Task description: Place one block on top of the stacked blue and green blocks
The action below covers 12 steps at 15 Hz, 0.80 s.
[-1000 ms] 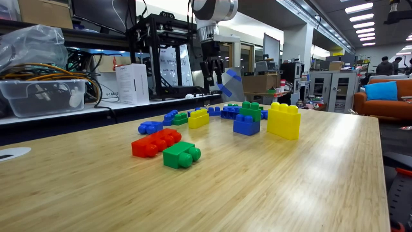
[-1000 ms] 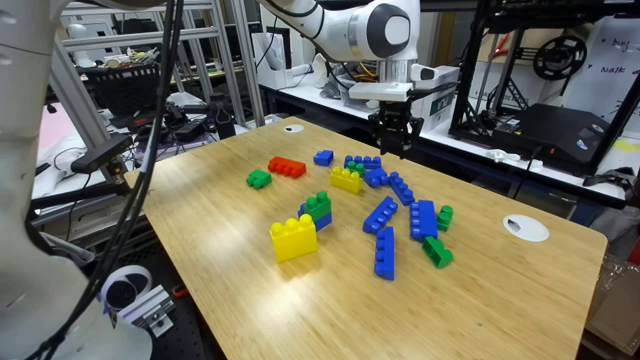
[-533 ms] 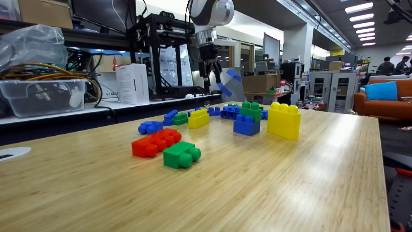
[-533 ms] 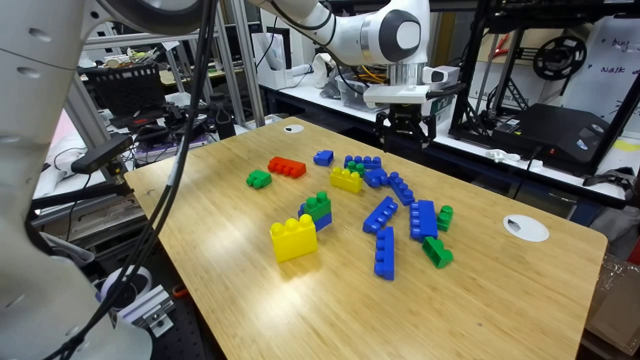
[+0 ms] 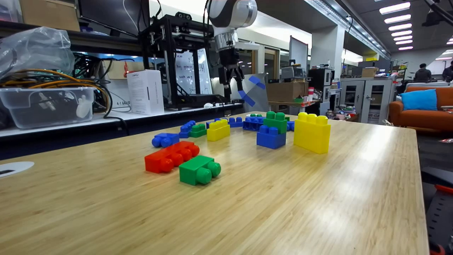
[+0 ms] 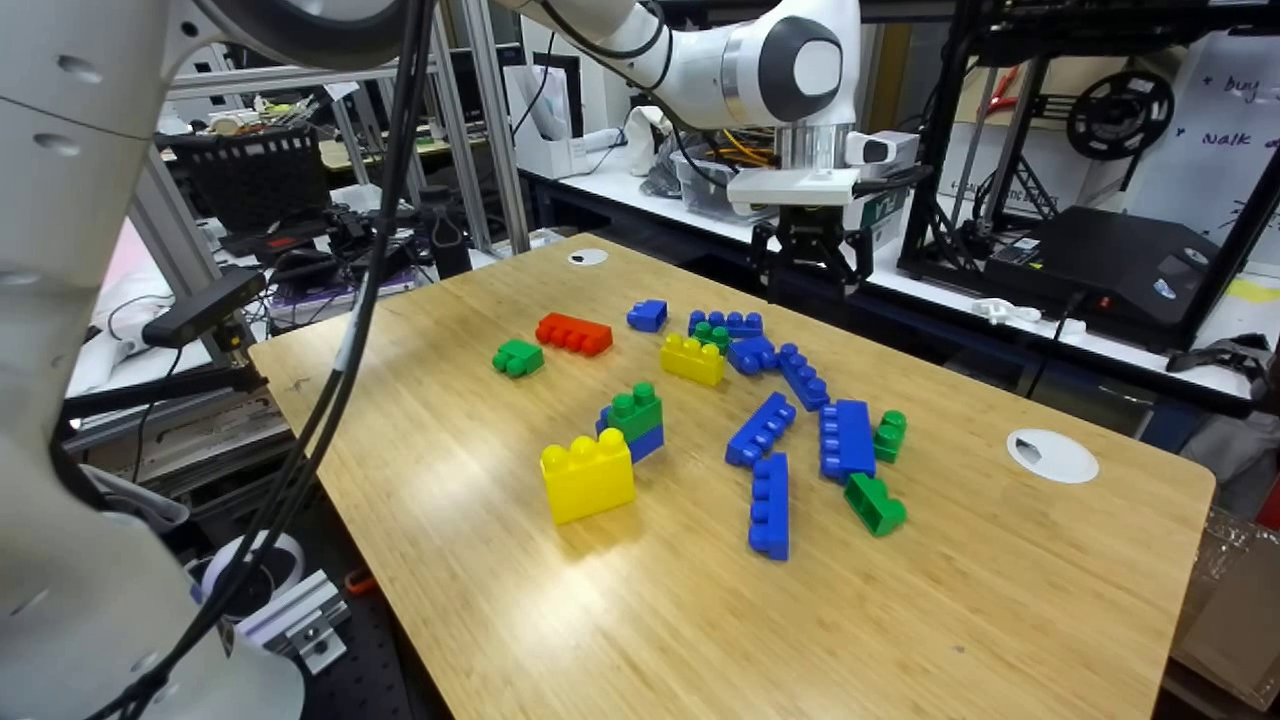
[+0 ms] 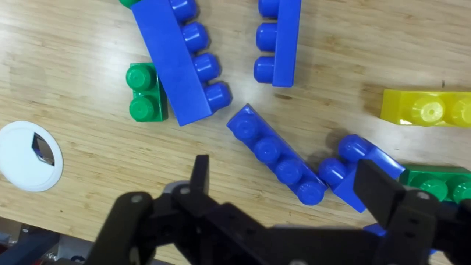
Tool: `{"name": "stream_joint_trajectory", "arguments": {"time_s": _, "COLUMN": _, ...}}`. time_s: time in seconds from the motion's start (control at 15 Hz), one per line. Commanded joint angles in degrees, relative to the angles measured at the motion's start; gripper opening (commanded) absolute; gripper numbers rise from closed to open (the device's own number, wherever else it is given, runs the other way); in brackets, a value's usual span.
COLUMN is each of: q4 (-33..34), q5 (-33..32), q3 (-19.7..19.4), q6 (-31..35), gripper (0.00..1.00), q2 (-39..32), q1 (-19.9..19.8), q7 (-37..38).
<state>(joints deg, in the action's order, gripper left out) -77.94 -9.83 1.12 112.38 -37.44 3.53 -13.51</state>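
The desk (image 6: pixel 960 600) in an exterior view is pale tan, streaked with wood grain. The upper stacked block (image 6: pixel 638 417) is green, the lower stacked block (image 6: pixel 648 444) blue, the tall near block (image 6: pixel 590 488) yellow. The long block (image 6: pixel 573 335) toward the left is red, the right-hand disc (image 6: pixel 1062 463) white, the pincer (image 6: pixel 812 285) black.

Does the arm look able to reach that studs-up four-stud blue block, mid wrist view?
Probably yes: the end effector hangs open, nothing covers the four-stud blue block, though a two-stud blue block crowds one end.
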Motion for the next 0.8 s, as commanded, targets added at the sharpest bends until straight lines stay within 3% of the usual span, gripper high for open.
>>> {"name": "stream_joint_trajectory", "arguments": {"time_s": 0.0, "q4": -0.7, "q5": -0.6, "q3": 0.8, "q6": 2.1, "gripper": 1.0, "q2": 0.0, "q1": -0.4, "q7": -1.8}}
{"name": "stream_joint_trajectory", "arguments": {"time_s": 0.73, "q4": -5.1, "q5": 0.6, "q3": 4.5, "q6": 12.2, "gripper": 1.0, "q2": -1.2, "q1": -2.8, "q7": -17.0}}
